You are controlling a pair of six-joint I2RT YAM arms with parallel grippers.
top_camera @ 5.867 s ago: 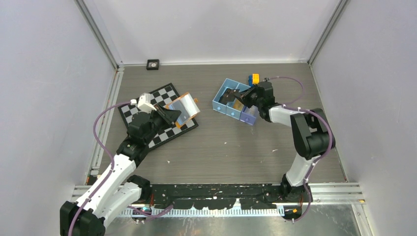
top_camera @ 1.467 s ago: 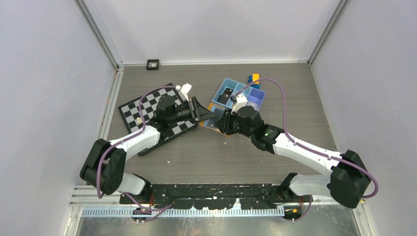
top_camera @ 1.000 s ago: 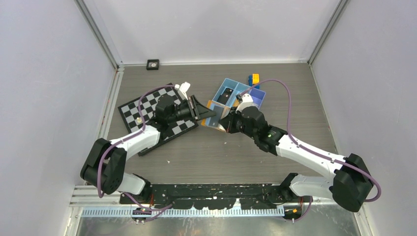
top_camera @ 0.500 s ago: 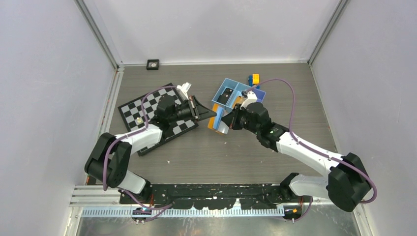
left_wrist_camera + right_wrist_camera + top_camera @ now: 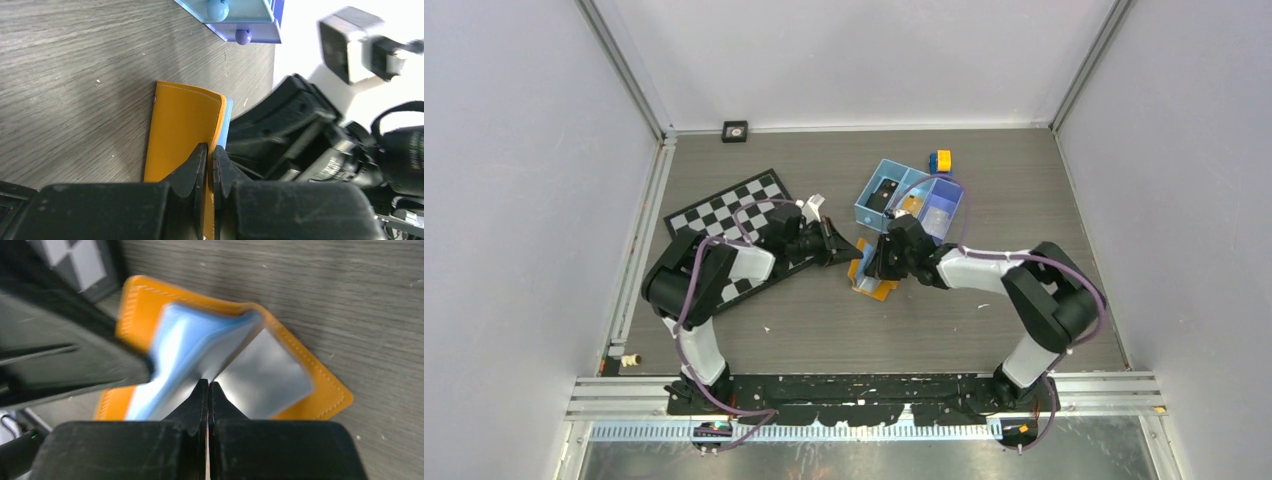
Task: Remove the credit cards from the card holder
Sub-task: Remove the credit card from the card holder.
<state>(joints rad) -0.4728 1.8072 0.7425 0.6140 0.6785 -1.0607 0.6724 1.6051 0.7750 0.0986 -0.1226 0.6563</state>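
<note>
Orange card holder (image 5: 180, 120) pinched by left end effector (image 5: 210, 161), right end effector (image 5: 207, 391).

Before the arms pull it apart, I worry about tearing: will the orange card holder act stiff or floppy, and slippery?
Probably floppy: the card holder fans open at its fold and its clear sleeves bow apart. Likely light, as the left gripper pinches only one cover edge. The glossy sleeves could slip at the right gripper.
</note>
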